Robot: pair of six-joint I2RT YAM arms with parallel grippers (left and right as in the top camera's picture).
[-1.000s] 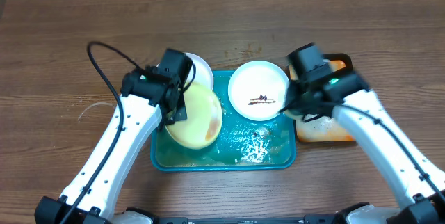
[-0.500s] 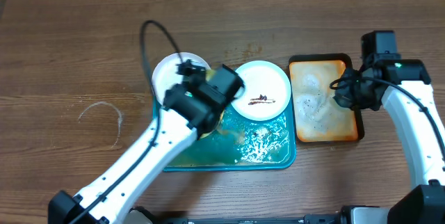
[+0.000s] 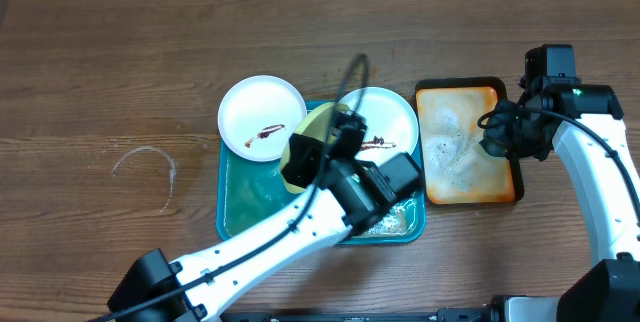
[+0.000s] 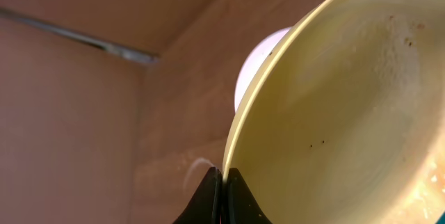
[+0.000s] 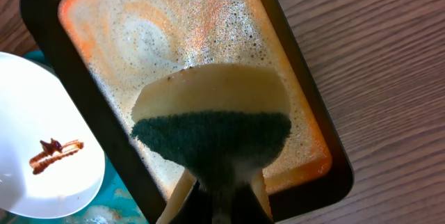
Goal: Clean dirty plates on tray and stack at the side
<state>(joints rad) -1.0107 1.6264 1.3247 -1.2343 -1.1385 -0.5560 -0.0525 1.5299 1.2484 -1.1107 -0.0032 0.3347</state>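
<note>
Your left tool (image 4: 222,184) is pinching the yellow plate (image 4: 334,106) by its rim, holding it tilted over the teal tray (image 3: 240,207) near its far edge, between the left white plate (image 3: 262,132) and the right white plate (image 3: 390,117). Your right tool (image 5: 222,196) is gripping a sponge (image 5: 212,123) above the orange tray (image 3: 458,87).

Left fingers (image 4: 200,203), right fingers (image 5: 263,195) both clamped

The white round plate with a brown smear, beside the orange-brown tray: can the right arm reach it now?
Probably yes. The right gripper, shut on the yellow-and-green sponge, hangs over the foamy orange-brown tray beside that white plate, with nothing between. The left arm covers only the plate's near left part.
</note>
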